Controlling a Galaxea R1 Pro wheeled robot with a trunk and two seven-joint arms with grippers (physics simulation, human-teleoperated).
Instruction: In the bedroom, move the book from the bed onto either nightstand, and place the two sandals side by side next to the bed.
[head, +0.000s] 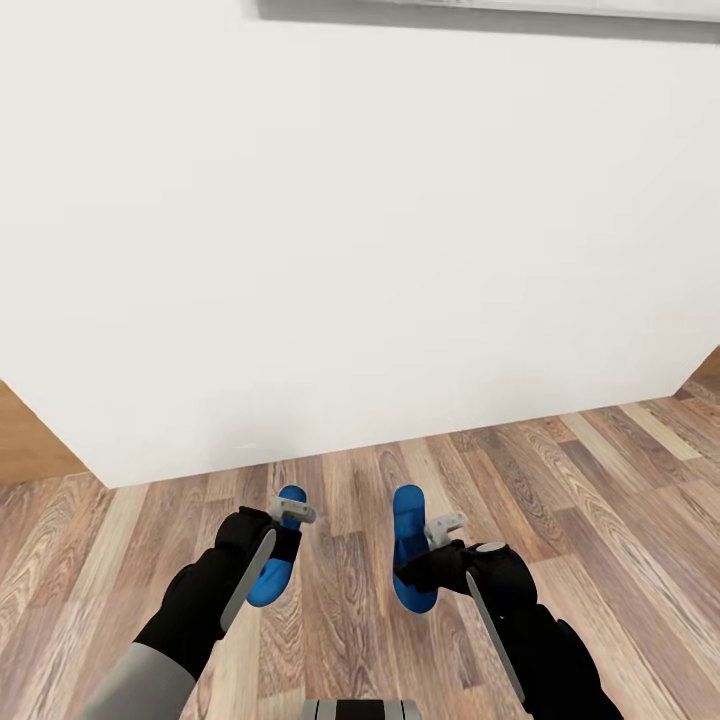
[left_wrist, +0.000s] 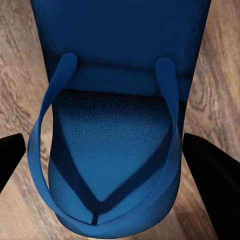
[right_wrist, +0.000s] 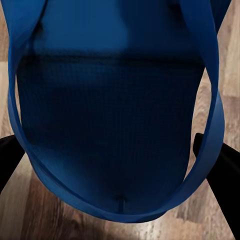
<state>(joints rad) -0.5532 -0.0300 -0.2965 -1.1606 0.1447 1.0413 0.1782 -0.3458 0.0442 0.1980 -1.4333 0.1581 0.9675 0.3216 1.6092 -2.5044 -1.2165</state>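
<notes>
Down near the head camera, against the wood-plank floor (head: 600, 470), two blue flip-flops appear roughly parallel, a strip of bare planks between them, just short of a big off-white mass that I cannot identify for certain. The left gripper (head: 290, 512) is over the left sandal (head: 272, 575) and the right gripper (head: 445, 528) over the right sandal (head: 408, 520); from here I cannot tell whether either one is clamped.

At the left wrist, the left sandal (left_wrist: 115, 150) sits between the two dark fingers (left_wrist: 212, 170), which stand at either side of the sole; whether they are holding it I cannot tell.

At the right wrist, the right sandal (right_wrist: 110, 120) likewise lies between the dark fingers (right_wrist: 227, 170), and whether it is held is again unclear.

Judging by this, I cannot say whether the sandals are still being carried or already placed beside the bed. The book and nightstand I cannot judge
</notes>
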